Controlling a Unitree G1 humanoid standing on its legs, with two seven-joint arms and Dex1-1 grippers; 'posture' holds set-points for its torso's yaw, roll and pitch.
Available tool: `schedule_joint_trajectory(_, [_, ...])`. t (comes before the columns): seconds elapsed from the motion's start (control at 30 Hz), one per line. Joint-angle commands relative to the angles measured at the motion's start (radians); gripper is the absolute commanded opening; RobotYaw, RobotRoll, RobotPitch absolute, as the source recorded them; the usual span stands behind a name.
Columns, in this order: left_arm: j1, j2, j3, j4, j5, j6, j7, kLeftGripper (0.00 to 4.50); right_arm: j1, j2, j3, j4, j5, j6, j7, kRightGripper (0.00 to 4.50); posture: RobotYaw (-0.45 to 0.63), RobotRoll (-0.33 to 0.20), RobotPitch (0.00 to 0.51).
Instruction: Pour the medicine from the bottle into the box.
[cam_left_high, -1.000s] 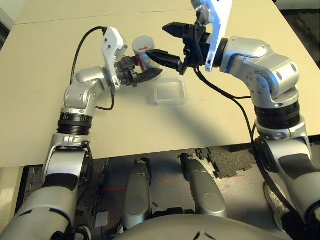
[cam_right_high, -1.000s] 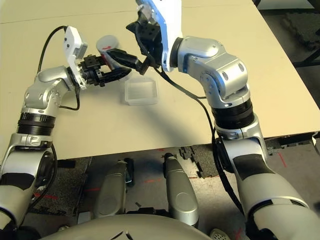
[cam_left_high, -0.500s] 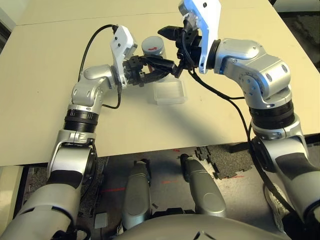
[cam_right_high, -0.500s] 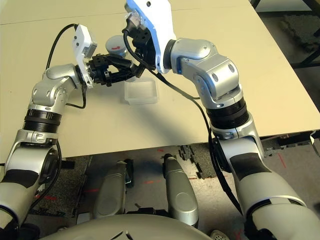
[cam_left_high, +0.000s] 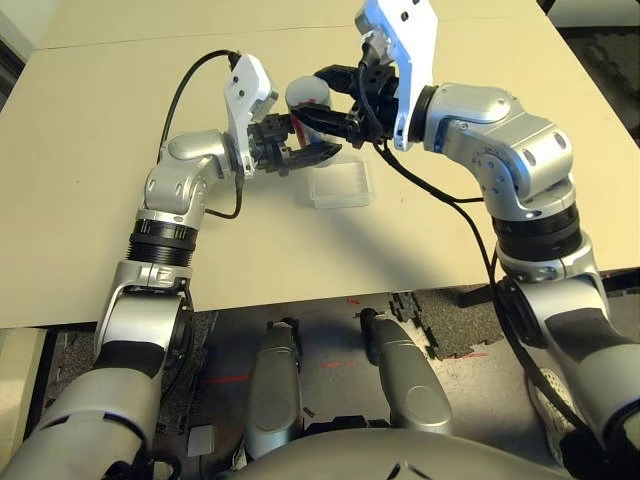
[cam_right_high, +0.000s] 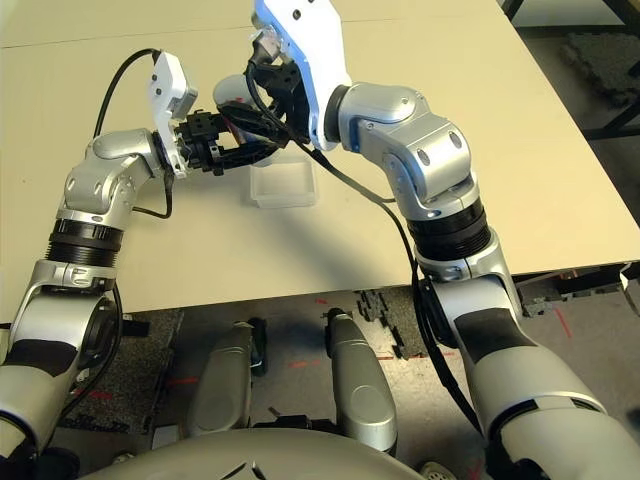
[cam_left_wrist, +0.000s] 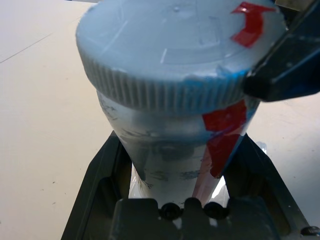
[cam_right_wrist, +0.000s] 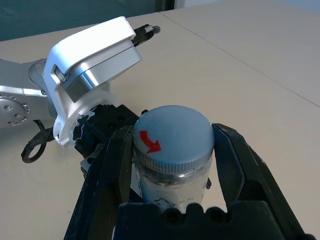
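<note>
My left gripper (cam_left_high: 305, 135) is shut on the body of the bottle (cam_left_wrist: 175, 155), a clear cylinder with a red and white label, and holds it above the table just left of the box (cam_left_high: 340, 185). The bottle's round grey cap (cam_right_wrist: 174, 139) bears a red arrow. From the other side my right gripper (cam_left_high: 322, 98) is shut on that cap, one black finger (cam_right_wrist: 240, 165) pressing on each side. The box is a shallow clear tray lying flat on the table beneath both grippers. The medicine is hidden.
The beige table (cam_left_high: 120, 240) spreads wide to the left, right and rear of the box. Its front edge (cam_left_high: 300, 305) runs below my arms. A black cable (cam_left_high: 440, 190) hangs from my right wrist over the table.
My left arm has lifted the bottle a little up and to the right. My right gripper came in from the right with its fingers apart and has shut on the cap.
</note>
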Motion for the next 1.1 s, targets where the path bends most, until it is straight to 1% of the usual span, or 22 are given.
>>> schedule_joint_trajectory(0.03, [0.017,0.005,-0.012,-0.03,0.007,0.004,-0.009,2.76,0.011,0.01,0.002,-0.007,0.009,0.012,0.005,2.58,-0.01,0.0,0.213])
schedule_joint_trajectory(0.13, [0.017,0.013,-0.014,-0.053,-0.005,0.009,-0.033,2.76,0.011,0.007,-0.01,-0.005,0.037,0.008,0.041,2.58,-0.01,0.0,0.214])
schedule_joint_trajectory(0.27, [0.017,0.032,-0.02,-0.109,-0.029,0.041,-0.084,2.76,0.007,-0.033,-0.028,0.002,0.095,-0.016,0.162,2.58,0.0,0.0,0.216])
schedule_joint_trajectory(0.37, [0.028,0.062,-0.027,-0.18,-0.066,0.084,-0.158,2.76,-0.013,-0.086,-0.046,0.028,0.15,-0.044,0.311,2.58,0.01,0.0,0.215])
schedule_joint_trajectory(0.43, [0.037,0.076,-0.033,-0.217,-0.079,0.098,-0.19,2.76,-0.024,-0.114,-0.05,0.047,0.173,-0.056,0.382,2.58,0.02,0.0,0.216])
schedule_joint_trajectory(0.63, [0.085,0.113,-0.052,-0.331,-0.111,0.141,-0.237,2.76,-0.049,-0.153,-0.051,0.117,0.197,-0.09,0.508,2.58,0.04,0.0,0.216])
schedule_joint_trajectory(0.83, [0.094,0.112,-0.045,-0.388,-0.126,0.174,-0.206,2.76,-0.047,-0.153,-0.052,0.144,0.192,-0.107,0.547,2.58,0.06,0.0,0.219])
schedule_joint_trajectory(1.07, [0.094,0.11,-0.048,-0.381,-0.115,0.165,-0.196,2.76,-0.035,-0.151,-0.069,0.101,0.223,-0.072,0.524,2.58,0.05,0.0,0.22])
schedule_joint_trajectory(1.1, [0.093,0.109,-0.048,-0.38,-0.114,0.165,-0.194,2.76,-0.035,-0.148,-0.085,0.083,0.246,-0.047,0.512,2.93,0.05,0.0,0.221])
